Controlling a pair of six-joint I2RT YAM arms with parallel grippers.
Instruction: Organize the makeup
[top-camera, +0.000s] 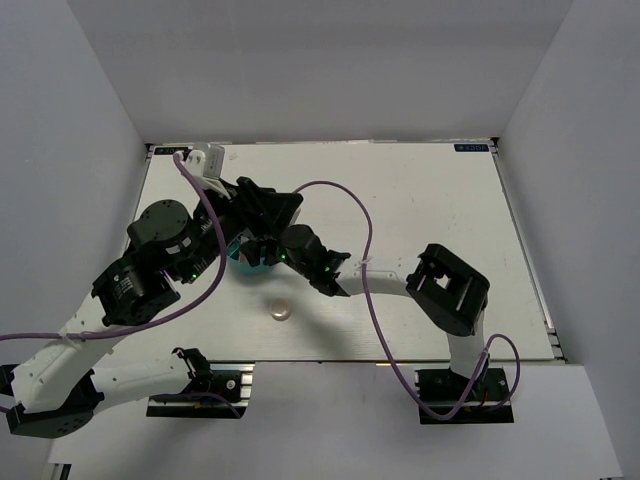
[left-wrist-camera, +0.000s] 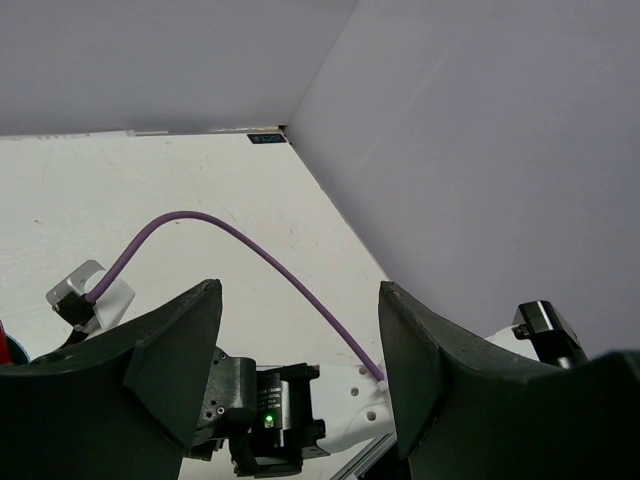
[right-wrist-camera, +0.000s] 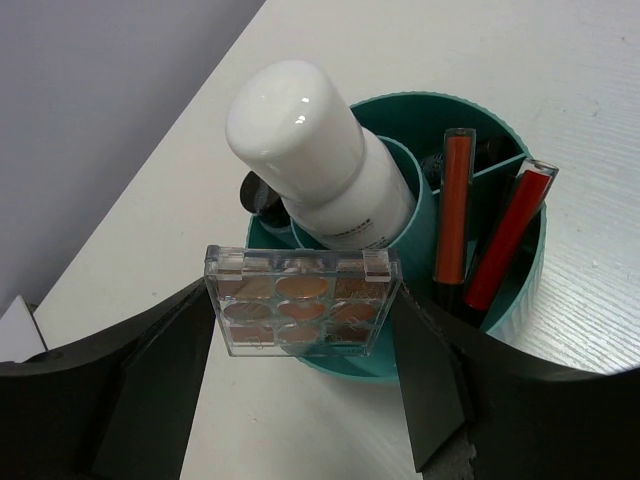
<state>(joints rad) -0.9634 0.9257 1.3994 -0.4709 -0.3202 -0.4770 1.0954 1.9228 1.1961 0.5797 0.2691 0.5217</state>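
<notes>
Two sticks (right-wrist-camera: 505, 235) and the bottle (right-wrist-camera: 320, 160) stand in the tub (right-wrist-camera: 520, 330). My right gripper (right-wrist-camera: 302, 310) pinches the palette (right-wrist-camera: 300, 295) by its sides at the tub's near rim. My left gripper (left-wrist-camera: 300, 300) is spread, empty. The compact (top-camera: 281, 311) lies apart on the table (top-camera: 450, 220). I cannot read the bottle's print.

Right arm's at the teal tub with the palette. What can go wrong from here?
1. The square clear-cased brown palette, apparently pinched in the right pincer, hangs at the near rim of the round teal ribbed tub; released off-line, it may fall outside.
2. The tall white plastic bottle stands just behind it; a nudge could tip it.
</notes>
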